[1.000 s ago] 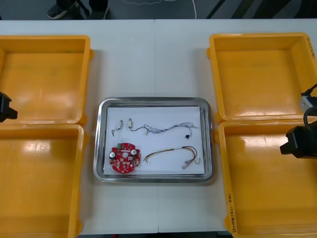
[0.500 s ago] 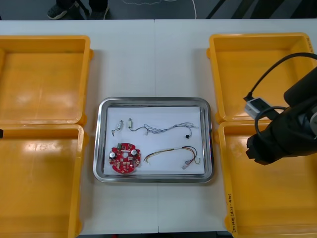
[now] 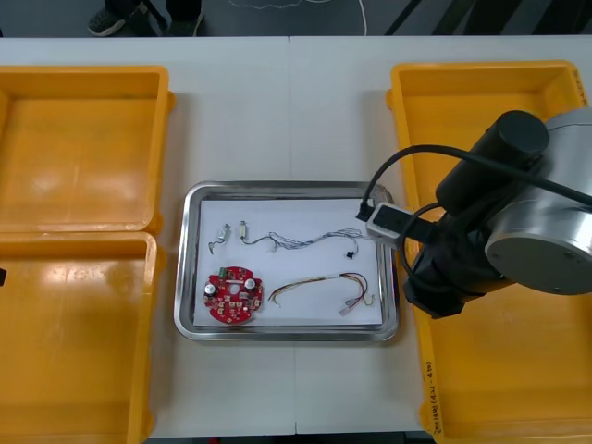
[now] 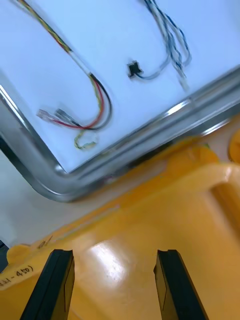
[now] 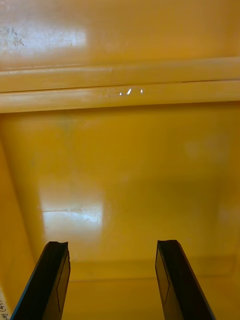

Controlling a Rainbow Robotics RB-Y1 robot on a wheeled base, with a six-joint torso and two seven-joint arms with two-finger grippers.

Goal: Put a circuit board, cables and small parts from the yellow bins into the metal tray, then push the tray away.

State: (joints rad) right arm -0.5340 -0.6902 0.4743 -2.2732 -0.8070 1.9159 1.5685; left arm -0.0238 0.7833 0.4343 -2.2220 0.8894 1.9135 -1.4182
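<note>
Steel with a white inside, the tray (image 3: 190, 277) sits mid-frame in the front view, on the table (image 3: 277, 102) between the bins. It looks fully loaded. The board (image 3: 234, 295) lies at the tray's lower left and the small metal parts (image 3: 229, 233) at its upper left. The blue-and-white cable (image 3: 305, 240) runs across the top, and the red-and-yellow cable (image 3: 324, 285) lies at the lower right.

The right arm (image 3: 499, 222) reaches in from the right of the frame. The right gripper (image 4: 114, 255) is over the rim of the lower-right bin (image 3: 518, 370), just beside the tray's corner, its fingers spread with nothing between them. The left gripper (image 5: 112, 245) hangs spread and empty over a bin's bare floor.

What remains is probably the push. The tray should be stiff and fairly light, and likely to slide easily on the smooth table. Its contents are loose: the cables are limp, the parts tiny, and the board is rigid but delicate. A sudden shove could scatter them or tip the tray.

The rolled rim is thin and slippery to pinch. Pressing low against the outside wall along the tray's lower edge in the front view looks safer. Contact near the middle should keep it from spinning; contact at the corner where the gripper now sits would likely turn it.
</note>
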